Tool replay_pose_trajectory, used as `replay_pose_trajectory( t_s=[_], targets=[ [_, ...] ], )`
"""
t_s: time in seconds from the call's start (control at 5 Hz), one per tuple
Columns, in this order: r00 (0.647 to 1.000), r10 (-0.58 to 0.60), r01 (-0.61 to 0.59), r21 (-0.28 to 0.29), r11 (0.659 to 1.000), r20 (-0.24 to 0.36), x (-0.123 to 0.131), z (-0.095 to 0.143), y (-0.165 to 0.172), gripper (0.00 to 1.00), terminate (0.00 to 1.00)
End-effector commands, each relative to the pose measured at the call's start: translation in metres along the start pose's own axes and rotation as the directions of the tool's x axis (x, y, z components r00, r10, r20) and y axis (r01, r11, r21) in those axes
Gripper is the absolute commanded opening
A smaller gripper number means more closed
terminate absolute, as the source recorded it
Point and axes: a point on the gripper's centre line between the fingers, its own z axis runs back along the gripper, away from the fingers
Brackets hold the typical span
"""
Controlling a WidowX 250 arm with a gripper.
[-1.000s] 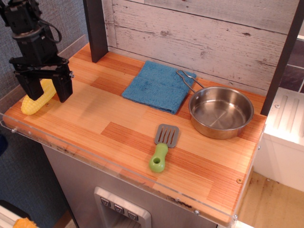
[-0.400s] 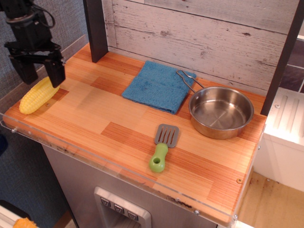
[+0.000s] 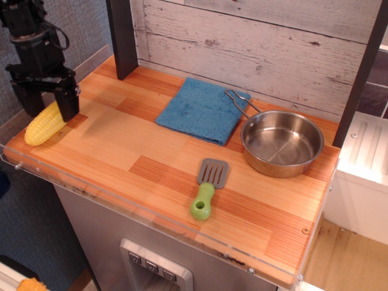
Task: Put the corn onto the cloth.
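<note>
The yellow corn [image 3: 40,127] lies on the wooden counter at its far left edge, pointing toward the front left. My gripper [image 3: 48,113] hangs over the corn's upper end, jaws open, one black finger [image 3: 68,103] on each side of the cob. I cannot tell whether the fingers touch it. The blue cloth [image 3: 203,110] lies flat at the back middle of the counter, well to the right of the gripper, with nothing on it.
A steel pan [image 3: 282,143] stands right of the cloth, its handle lying over the cloth's far corner. A grey spatula with a green handle [image 3: 208,188] lies in front. A dark post [image 3: 123,36] stands at the back left. The counter [image 3: 121,151] has a clear plastic front lip.
The gripper lifted and shifted left along the corn, then came down a little over the cob's upper end with its jaws still open. The corn has hardly moved.
</note>
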Motion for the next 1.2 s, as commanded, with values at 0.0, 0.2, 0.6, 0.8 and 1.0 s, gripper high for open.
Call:
replay_pose_trajectory(
  t_s=[0.0, 0.2, 0.6, 0.8, 1.0],
  targets=[
    [1.0, 0.007, -0.007, 0.04, 0.999, -0.012, 0.001, -0.011, -0.002, 1.0, 0.0],
    [1.0, 0.013, -0.015, 0.068, 0.998, 0.026, -0.002, 0.001, -0.005, 0.0, 0.0],
    [0.991, 0.017, -0.013, -0.031, 0.999, 0.135, 0.008, 0.047, -0.068, 0.0, 0.0],
    [0.995, -0.023, 0.028, -0.055, 0.998, 0.1, 0.027, 0.038, -0.115, 0.0, 0.0],
    [0.996, -0.052, 0.055, -0.038, 0.998, 0.068, 0.045, 0.021, -0.15, 0.0, 0.0]
  ],
)
